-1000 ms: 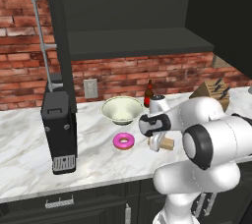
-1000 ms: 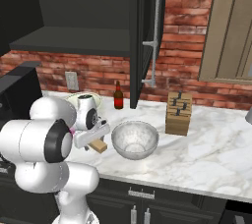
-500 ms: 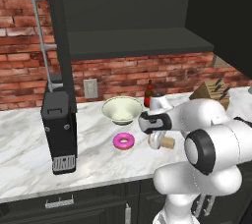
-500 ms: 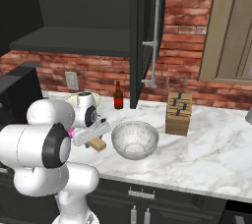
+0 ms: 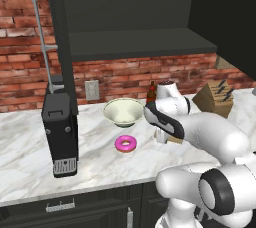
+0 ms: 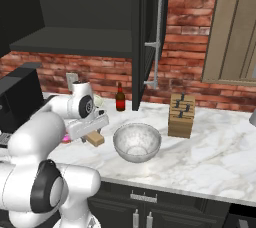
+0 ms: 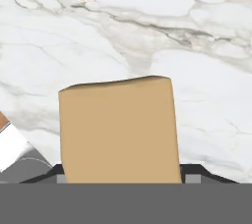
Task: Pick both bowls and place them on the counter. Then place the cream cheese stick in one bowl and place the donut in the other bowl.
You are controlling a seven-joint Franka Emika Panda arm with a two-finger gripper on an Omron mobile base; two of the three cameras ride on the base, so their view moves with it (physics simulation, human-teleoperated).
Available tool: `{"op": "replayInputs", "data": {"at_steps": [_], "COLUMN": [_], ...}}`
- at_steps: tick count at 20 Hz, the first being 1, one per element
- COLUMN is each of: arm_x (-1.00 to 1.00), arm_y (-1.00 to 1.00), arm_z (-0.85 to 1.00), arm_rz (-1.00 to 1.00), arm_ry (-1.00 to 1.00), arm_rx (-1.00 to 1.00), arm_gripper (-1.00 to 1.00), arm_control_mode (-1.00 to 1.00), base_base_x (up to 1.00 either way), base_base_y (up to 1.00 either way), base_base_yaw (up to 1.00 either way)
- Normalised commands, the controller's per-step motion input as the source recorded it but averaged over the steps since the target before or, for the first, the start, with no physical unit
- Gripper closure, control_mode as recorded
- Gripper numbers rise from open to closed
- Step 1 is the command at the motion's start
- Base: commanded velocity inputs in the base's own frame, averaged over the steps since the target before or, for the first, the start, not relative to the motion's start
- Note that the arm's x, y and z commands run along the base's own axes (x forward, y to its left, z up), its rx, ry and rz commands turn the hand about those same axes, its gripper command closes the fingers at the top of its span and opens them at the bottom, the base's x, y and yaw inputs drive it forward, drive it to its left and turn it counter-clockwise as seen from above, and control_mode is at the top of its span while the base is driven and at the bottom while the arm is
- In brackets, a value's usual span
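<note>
Right now your gripper (image 6: 89,134) has its jaws clamped on the stick (image 7: 119,128), low over the counter (image 6: 210,157); the grey bowl (image 6: 136,142) sits just to its right, so carry that way, lifting over the rim

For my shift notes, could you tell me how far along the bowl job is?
Done: the cream bowl and the marbled bowl stand on the counter. In hand: the gripper is closed on the cream cheese stick. Left: bowl the stick, then the donut.
</note>
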Motion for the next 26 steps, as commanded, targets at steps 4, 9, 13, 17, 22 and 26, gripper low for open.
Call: {"op": "replayInputs", "data": {"at_steps": [4, 9, 13, 17, 22, 26], "arm_x": [-0.09, -0.02, 0.00, 0.00, 0.01, 0.00], "arm_y": [-0.25, -0.40, -0.53, -0.55, -0.49, -0.45], "arm_z": [0.58, 0.44, 0.32, 0.21, 0.03, -0.06], "arm_rz": [-0.06, -0.09, -0.12, -0.14, -0.14, -0.10], "arm_ry": [0.00, 0.00, 0.03, 0.04, 0.03, 0.00], "arm_rx": [0.00, 0.00, 0.00, 0.00, 0.00, -0.07], "arm_gripper": [1.00, 1.00, 1.00, 1.00, 1.00, 1.00], "arm_control_mode": [-1.00, -1.00, -1.00, -1.00, -1.00, -1.00], "base_base_x": [0.00, 0.00, 0.00, 0.00, 0.00, 0.00], "base_base_y": [0.00, 0.00, 0.00, 0.00, 0.00, 0.00], "base_base_yaw": [0.00, 0.00, 0.00, 0.00, 0.00, 0.00]}}
